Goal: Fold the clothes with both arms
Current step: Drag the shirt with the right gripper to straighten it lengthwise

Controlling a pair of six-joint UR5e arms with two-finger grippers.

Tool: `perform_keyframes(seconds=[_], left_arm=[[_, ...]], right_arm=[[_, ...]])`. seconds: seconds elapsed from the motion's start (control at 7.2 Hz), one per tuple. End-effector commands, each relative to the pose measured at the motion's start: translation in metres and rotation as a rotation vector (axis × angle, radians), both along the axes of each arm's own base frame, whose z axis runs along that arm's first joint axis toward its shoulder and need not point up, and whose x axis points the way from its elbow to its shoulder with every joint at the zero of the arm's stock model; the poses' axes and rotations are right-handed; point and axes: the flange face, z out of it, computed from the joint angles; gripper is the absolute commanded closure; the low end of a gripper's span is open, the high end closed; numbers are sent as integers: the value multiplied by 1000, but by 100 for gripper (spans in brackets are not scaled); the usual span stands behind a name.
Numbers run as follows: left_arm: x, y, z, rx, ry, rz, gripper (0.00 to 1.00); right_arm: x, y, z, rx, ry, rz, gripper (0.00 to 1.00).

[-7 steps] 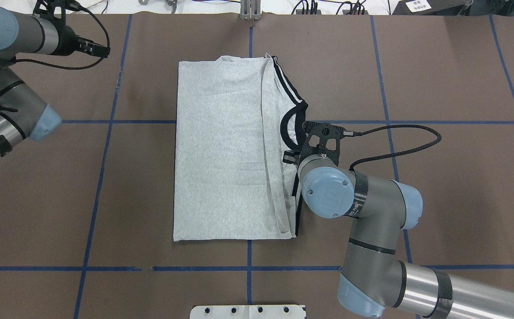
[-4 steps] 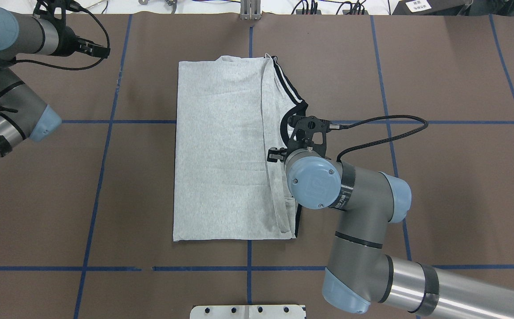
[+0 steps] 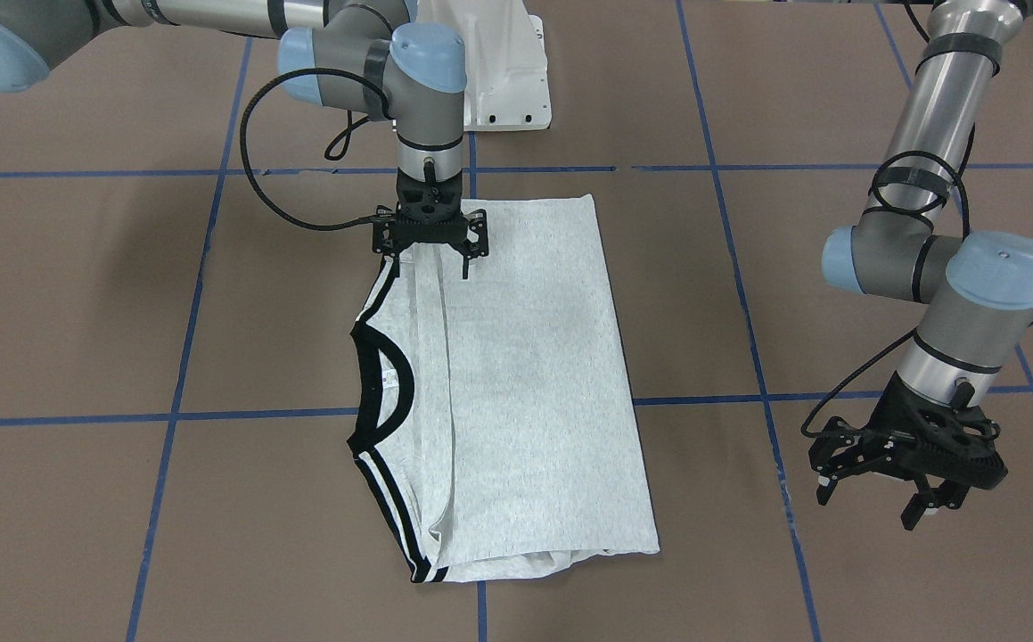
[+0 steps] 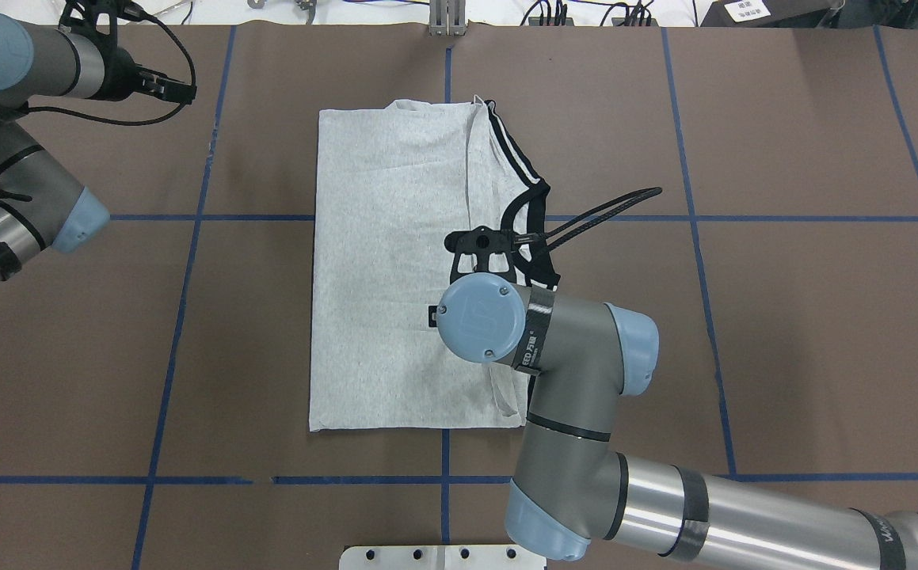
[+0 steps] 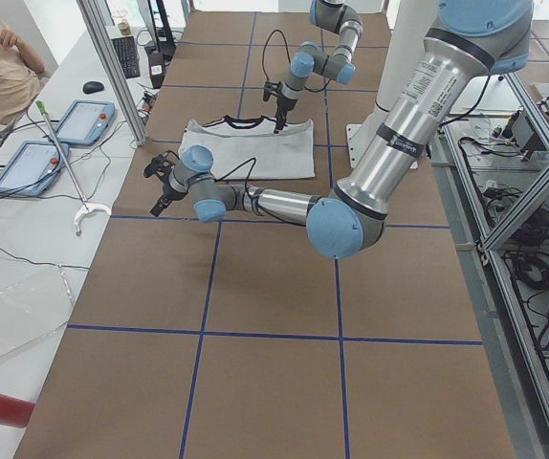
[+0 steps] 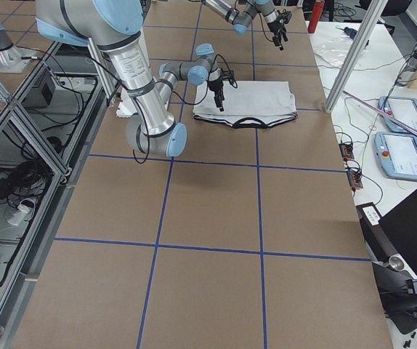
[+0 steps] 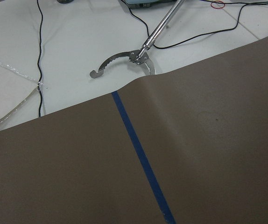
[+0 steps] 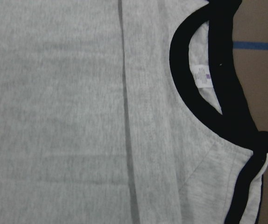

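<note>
The grey T-shirt lay folded into a long rectangle on your brown surface, which was crossed by blue tape lines. The shirt's black collar and striped shoulder trim ran along the long edge on the robot's right.

Your right pincer pointed straight down over the end of the shirt nearer the robot's white pedestal. It stood above the folded-in crease beside the collar edge, released, with its fingers spread to either side of that crease. Whether the tips touched the cloth could not be told. Its wrist camera looked onto the crease, the collar and a small white label inside the neck.

Your left pincer hung released as well, fingers apart and holding nothing, over bare surface well apart from the shirt. Its wrist camera showed the surface's far edge and a metal grabber tool lying on the white beyond it.
</note>
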Motion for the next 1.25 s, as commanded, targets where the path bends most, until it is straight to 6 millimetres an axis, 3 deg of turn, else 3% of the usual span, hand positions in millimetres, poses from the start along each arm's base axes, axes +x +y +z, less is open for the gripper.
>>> perform_keyframes(seconds=[0.0,0.42,0.69,1.11], left_arm=[[0,0,0,0,0,0,0],[0,0,1,-3,0,-1,0],[7,3,1,-12,8,2,0],[8,3,0,-16,18,-2,0]], right_arm=[[-13,14,13,7,117,-100,0],[-6,11,26,22,179,-144,0],[18,12,27,15,222,-162,0],[81,3,89,-1,344,-186,0]])
